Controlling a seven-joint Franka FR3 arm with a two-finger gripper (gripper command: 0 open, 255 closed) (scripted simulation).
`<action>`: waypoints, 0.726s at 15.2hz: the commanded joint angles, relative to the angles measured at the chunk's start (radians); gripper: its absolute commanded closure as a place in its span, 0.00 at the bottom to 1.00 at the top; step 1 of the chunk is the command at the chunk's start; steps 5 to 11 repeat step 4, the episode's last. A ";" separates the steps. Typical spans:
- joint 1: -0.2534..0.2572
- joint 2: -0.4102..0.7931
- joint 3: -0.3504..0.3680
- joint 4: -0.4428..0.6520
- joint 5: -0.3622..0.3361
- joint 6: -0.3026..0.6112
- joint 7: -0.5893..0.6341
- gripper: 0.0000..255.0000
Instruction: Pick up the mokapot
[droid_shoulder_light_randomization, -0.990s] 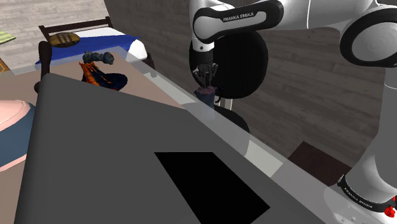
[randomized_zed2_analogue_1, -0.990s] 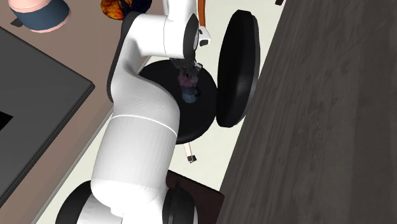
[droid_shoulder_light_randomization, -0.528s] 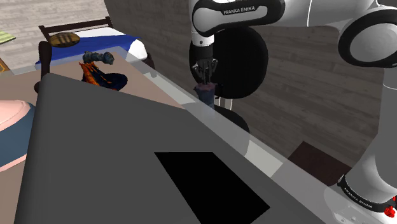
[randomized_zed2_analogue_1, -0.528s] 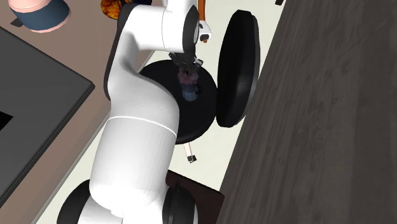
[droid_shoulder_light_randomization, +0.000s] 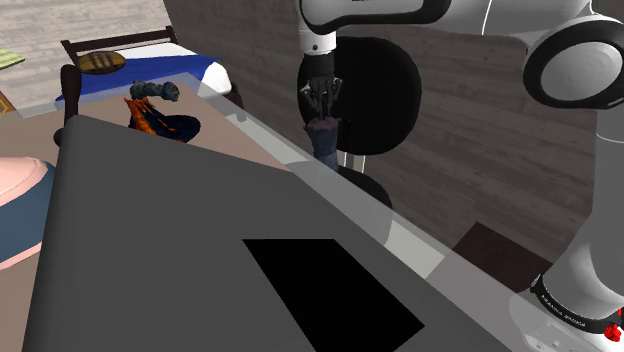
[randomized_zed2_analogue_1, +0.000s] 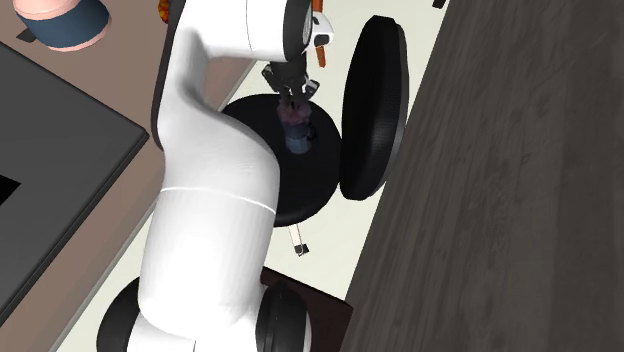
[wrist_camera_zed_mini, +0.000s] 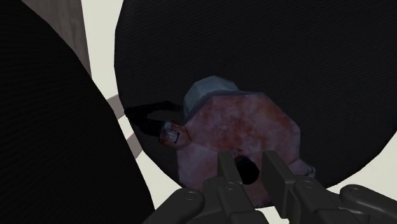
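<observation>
The mokapot (wrist_camera_zed_mini: 222, 127) has a faceted pinkish-brown top, a blue-grey lower body and a black handle. It hangs under my gripper (wrist_camera_zed_mini: 248, 168), whose two fingers clasp the dark knob on its lid. In the shoulder view the gripper (droid_shoulder_light_randomization: 321, 100) points straight down with the mokapot (droid_shoulder_light_randomization: 323, 137) just below it, in front of the black chair back. In the second exterior view the gripper (randomized_zed2_analogue_1: 291, 95) holds the mokapot (randomized_zed2_analogue_1: 297, 128) over the round black chair seat (randomized_zed2_analogue_1: 270, 190).
A black chair back (droid_shoulder_light_randomization: 385, 90) stands right behind the gripper. A large grey tabletop (droid_shoulder_light_randomization: 170, 250) with a black rectangle lies toward the shoulder view's left. An orange and blue heap (droid_shoulder_light_randomization: 150, 118) and a bed (droid_shoulder_light_randomization: 140, 70) are beyond it. A dark wood wall (randomized_zed2_analogue_1: 500, 200) lies past the chair.
The gripper has risen with the mokapot in its fingers, lifting it higher above the chair seat. The arm's upper links moved up with it.
</observation>
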 joint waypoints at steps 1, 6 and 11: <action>0.002 0.014 0.000 0.052 -0.002 -0.037 -0.001 1.00; 0.004 0.022 0.000 0.081 -0.003 -0.058 -0.002 1.00; 0.004 0.022 0.000 0.081 -0.003 -0.058 -0.002 1.00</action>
